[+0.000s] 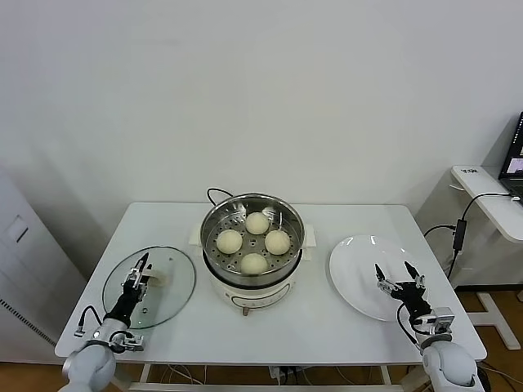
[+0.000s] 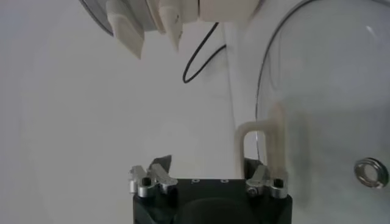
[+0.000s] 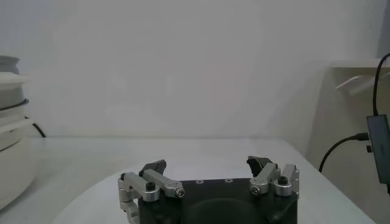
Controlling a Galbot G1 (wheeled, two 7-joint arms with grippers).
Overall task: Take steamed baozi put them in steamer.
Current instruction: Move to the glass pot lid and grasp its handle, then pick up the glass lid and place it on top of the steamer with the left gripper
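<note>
Several cream-white steamed baozi point(image 1: 257, 222) lie in the shiny steel steamer point(image 1: 209, 227) on its white cooker base point(image 1: 245, 296) at the table's middle. My left gripper point(image 1: 140, 268) hovers low over the glass lid point(image 1: 167, 298) on the left, close to the lid's cream handle point(image 1: 156, 278). In the left wrist view the gripper point(image 2: 207, 165) has its jaws apart, and the handle point(image 2: 259, 131) stands at one side of them. My right gripper point(image 1: 399, 273) waits open and empty over the white plate point(image 1: 359, 269); its own view shows the gripper point(image 3: 207, 163) holding nothing.
A black cord point(image 1: 214, 194) runs behind the steamer. A side desk point(image 1: 490, 192) with cables stands off the table's right. The lid's vent ring point(image 2: 370, 172) shows in the glass. The table's front edge lies just before both grippers.
</note>
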